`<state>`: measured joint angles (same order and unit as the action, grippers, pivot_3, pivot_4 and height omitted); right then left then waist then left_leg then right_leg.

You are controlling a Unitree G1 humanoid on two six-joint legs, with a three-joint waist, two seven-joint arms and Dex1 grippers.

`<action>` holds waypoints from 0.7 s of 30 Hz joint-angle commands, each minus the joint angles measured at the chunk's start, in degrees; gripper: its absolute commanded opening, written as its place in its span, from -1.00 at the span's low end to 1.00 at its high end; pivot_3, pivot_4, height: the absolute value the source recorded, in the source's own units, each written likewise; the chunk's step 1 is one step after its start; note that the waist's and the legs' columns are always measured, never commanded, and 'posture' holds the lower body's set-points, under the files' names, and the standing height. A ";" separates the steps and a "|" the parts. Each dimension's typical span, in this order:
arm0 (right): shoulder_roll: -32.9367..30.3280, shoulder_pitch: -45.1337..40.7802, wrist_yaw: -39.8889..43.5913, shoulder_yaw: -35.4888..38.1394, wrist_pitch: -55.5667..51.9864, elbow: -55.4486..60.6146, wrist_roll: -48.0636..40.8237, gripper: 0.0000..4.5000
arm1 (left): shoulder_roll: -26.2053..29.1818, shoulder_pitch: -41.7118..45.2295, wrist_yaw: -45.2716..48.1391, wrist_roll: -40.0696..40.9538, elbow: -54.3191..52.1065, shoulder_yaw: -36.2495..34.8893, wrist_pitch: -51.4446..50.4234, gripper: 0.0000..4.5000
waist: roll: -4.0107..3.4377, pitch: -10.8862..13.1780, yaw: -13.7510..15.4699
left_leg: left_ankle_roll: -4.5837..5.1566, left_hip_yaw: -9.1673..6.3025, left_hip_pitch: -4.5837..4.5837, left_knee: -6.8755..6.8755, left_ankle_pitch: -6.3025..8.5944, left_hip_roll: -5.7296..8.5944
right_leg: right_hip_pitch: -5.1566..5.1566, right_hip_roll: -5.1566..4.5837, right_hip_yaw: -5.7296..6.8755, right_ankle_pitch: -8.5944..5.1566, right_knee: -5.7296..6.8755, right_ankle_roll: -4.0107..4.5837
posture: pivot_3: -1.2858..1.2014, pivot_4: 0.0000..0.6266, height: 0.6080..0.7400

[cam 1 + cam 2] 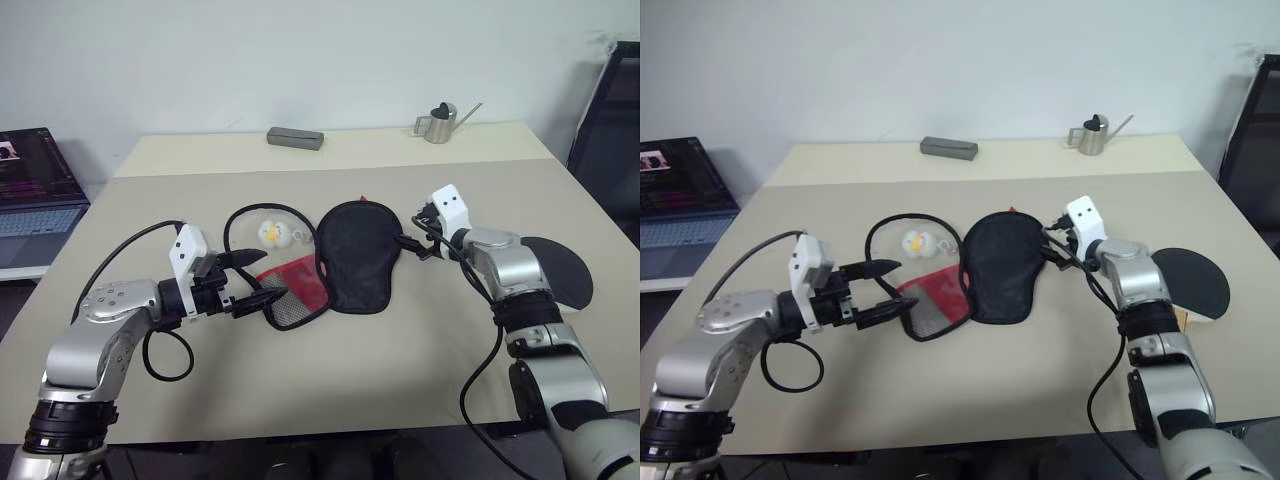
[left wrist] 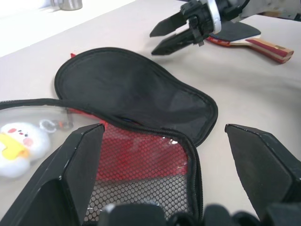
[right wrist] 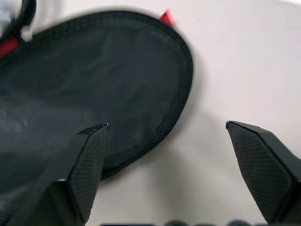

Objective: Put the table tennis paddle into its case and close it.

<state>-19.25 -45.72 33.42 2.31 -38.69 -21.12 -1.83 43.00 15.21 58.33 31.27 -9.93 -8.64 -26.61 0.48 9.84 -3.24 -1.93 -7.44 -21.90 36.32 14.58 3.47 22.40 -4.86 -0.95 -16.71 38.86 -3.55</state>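
The case (image 1: 352, 257) lies unzipped on the bench (image 1: 330, 380), its red mesh flap (image 1: 296, 290) folded out. The table tennis paddle (image 1: 1193, 283) is seen outside, well right of the case. Left gripper (image 1: 252, 281) and right gripper (image 1: 1051, 246): fingers apart, nothing held. Insertion and zipping are judged outstanding.

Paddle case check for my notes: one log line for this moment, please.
case: unzipped, flat on table | paddle: outside, by right arm | left gripper: open at case | right gripper: open, empty
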 commanded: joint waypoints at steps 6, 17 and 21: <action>3.32 7.28 -4.01 0.69 -18.02 17.12 -6.72 0.97 | 0.82 1.87 1.37 -0.60 0.84 -0.31 1.79 1.00 | 0.00 0.00 0.03 | 0.01 0.03 0.00 0.01 0.01 0.01 | 0.00 0.00 -0.03 0.00 -0.01 0.00 | 0.03 -0.52 1.00; 7.16 6.77 -7.67 0.19 -18.66 15.63 -9.06 0.97 | 0.37 2.22 1.41 -1.12 1.11 -0.25 1.89 1.00 | 0.00 0.00 -0.01 | 0.02 0.03 0.01 0.01 0.01 0.01 | 0.00 0.00 -0.02 0.00 0.00 0.00 | 0.03 -0.52 1.00; 7.31 6.93 -8.03 -0.96 -17.74 14.93 -9.18 0.97 | 0.38 1.94 1.20 -1.17 0.95 -0.38 1.90 1.00 | 0.00 0.00 -0.02 | 0.02 0.03 0.01 0.01 0.01 0.01 | 0.00 0.00 -0.01 0.00 0.00 0.00 | 0.03 -0.52 1.00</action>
<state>-12.36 -37.66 25.51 1.87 -57.02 -6.49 -10.25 43.02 16.56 59.46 30.07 -8.34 -8.23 -25.72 0.48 9.84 -3.26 -1.91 -7.41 -21.88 36.33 14.60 3.48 22.40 -4.85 -0.97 -16.71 38.86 -3.56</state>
